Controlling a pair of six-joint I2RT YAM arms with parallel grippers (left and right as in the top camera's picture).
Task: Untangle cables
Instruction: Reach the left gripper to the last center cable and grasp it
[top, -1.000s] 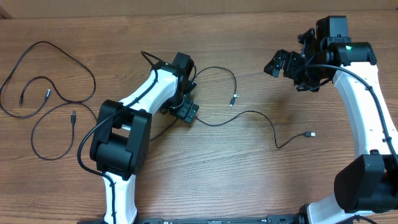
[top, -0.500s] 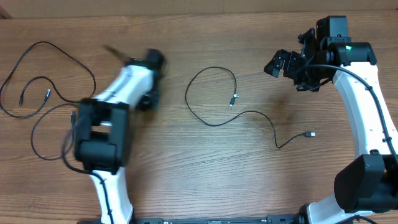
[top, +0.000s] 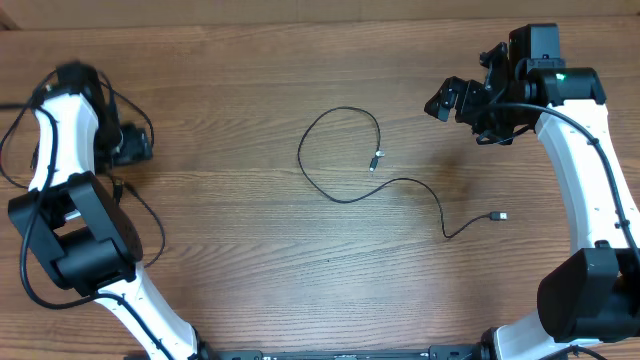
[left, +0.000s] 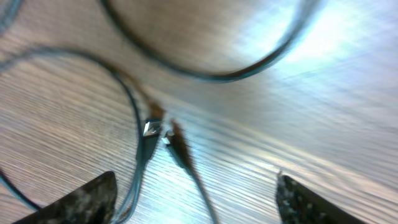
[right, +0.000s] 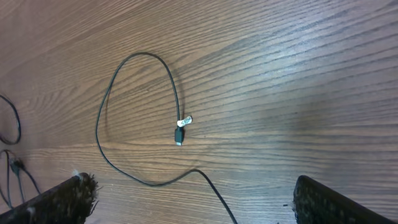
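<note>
We see left gripper (top: 130, 145) swung to far left of table (top: 250, 290), away from centre where it sat a second ago. Its fingers are spread wide, nothing held, above tangled cables (left: 138, 118); wrist view is blurred. Middle cable (top: 344, 200) is now uncovered, loop unmoved. Right gripper (top: 445, 100) is unchanged at far right, spread wide, empty.

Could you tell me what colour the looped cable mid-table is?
Black cable; best in the right wrist view.

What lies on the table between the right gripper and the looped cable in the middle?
Only bare table separates the right gripper and the looped cable, as the overhead view shows.
</note>
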